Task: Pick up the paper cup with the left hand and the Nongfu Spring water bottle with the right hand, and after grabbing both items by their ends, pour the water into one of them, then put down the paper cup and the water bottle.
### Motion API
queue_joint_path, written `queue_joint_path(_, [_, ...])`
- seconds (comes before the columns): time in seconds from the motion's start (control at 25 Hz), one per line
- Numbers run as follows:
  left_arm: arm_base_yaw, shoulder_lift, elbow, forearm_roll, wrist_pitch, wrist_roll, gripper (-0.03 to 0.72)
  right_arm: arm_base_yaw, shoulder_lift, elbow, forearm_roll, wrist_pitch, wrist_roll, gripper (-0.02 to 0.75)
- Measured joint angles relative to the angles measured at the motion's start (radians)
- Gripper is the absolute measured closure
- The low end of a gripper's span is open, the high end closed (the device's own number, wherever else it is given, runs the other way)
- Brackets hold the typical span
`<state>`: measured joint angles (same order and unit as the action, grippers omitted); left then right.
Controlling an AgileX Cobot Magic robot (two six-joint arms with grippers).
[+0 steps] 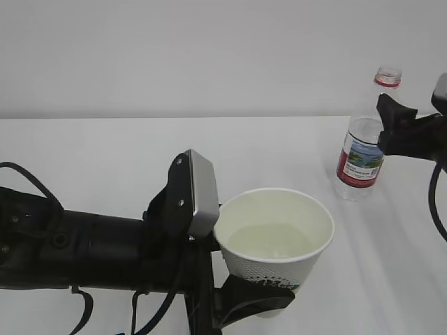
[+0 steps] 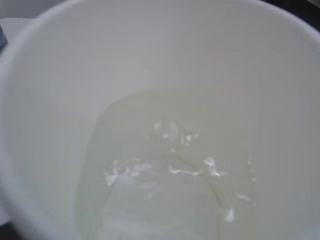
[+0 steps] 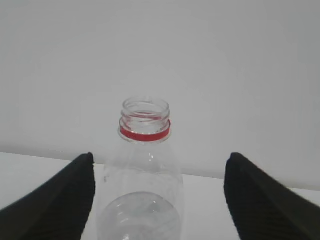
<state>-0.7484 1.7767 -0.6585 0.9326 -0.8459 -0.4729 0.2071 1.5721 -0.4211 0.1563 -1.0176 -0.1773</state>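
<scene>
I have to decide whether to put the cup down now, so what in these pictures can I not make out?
- Left gripper's far fingertip: exterior view, hidden behind the paper cup; the left wrist view is filled by the cup's inside.
- Whether the cup's base touches the table: partly hidden behind the left gripper's finger.
- Bottle base: right wrist view, below the frame.
- Right gripper: partly beyond the exterior view's right edge.

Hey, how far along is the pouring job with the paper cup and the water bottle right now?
Pouring looks done: the white paper cup holds water. The clear ribbed Nongfu Spring water bottle stands upright and uncapped on the white table, between the right gripper's open jaws, which look clear of it. In hand: the left gripper holds the cup. Left: setting the cup down.
</scene>
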Motion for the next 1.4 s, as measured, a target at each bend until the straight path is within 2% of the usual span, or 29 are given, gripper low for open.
queue_joint_path(1.04, [0.000,0.000,0.000,-0.063,-0.002,0.025,0.193,0.000,-0.257,0.150,-0.050,0.173,0.040,0.141])
queue_joint_path(1.4, [0.000,0.000,0.000,-0.195,0.002,0.106,0.193,0.000,-0.265,0.168,-0.052,0.181,0.042,0.141])
